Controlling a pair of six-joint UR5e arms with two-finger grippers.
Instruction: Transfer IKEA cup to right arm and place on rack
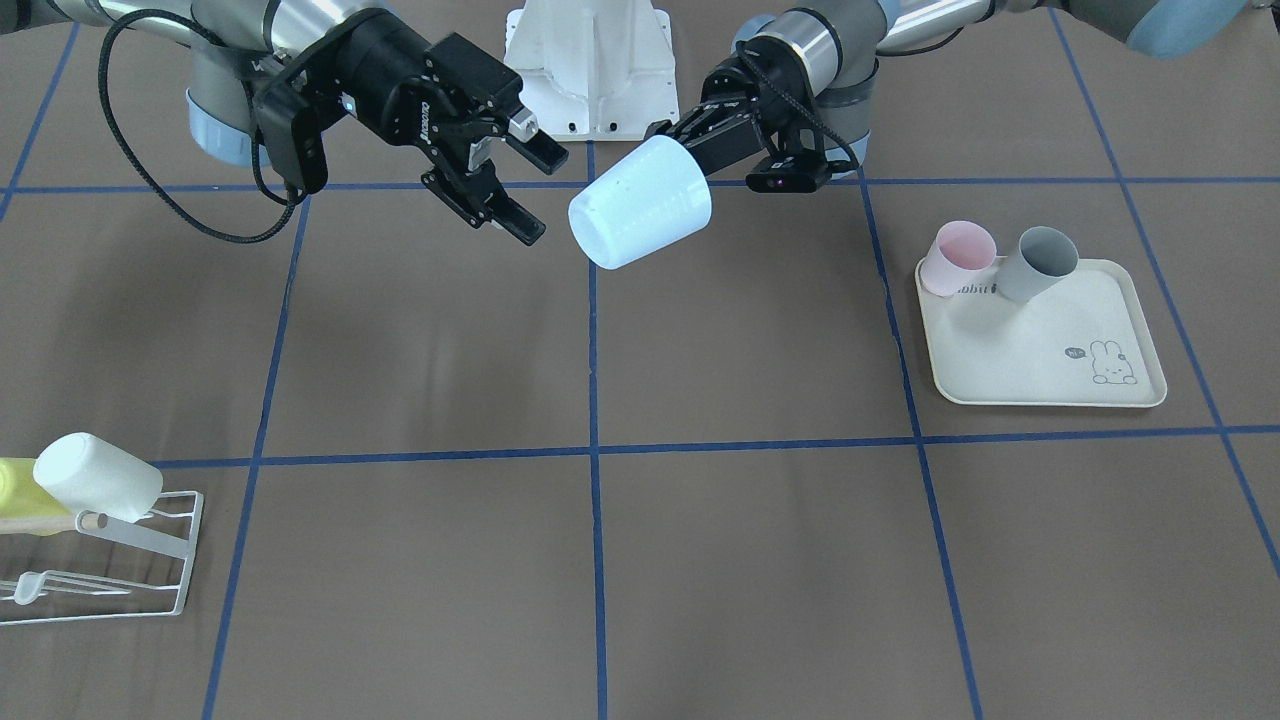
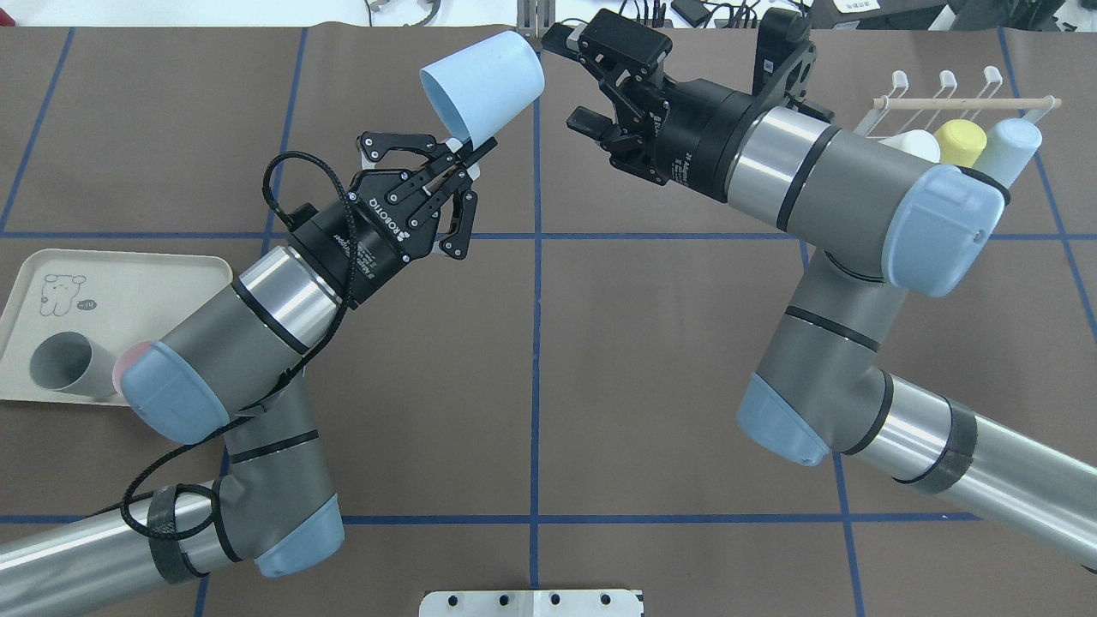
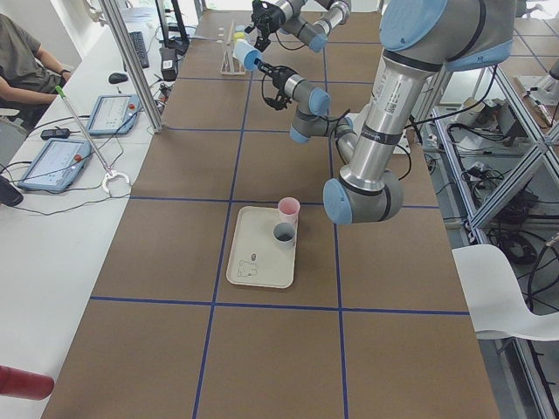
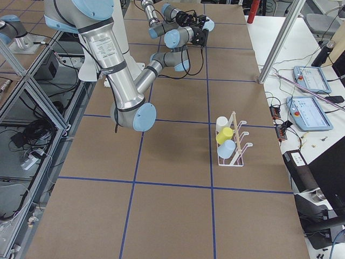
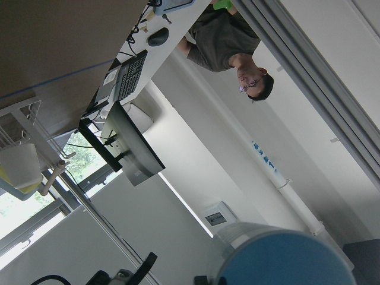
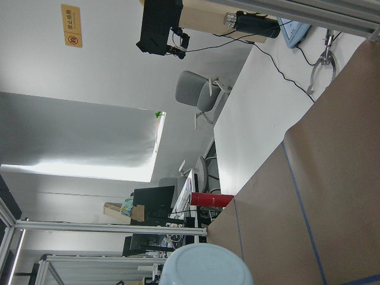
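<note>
The IKEA cup is light blue and hangs tilted above the table's middle, held by its rim. My left gripper is shut on that rim; the cup points away from it. The right arm's gripper is open, its fingers spread a short way from the cup's closed base, not touching it. That base shows at the bottom middle of the right wrist view. The white wire rack stands at the table's far corner on my right side.
White, yellow and light-blue cups sit on the rack. A cream rabbit-print tray holds a pink cup and a grey cup on my left side. A person sits at the side desk beyond the table.
</note>
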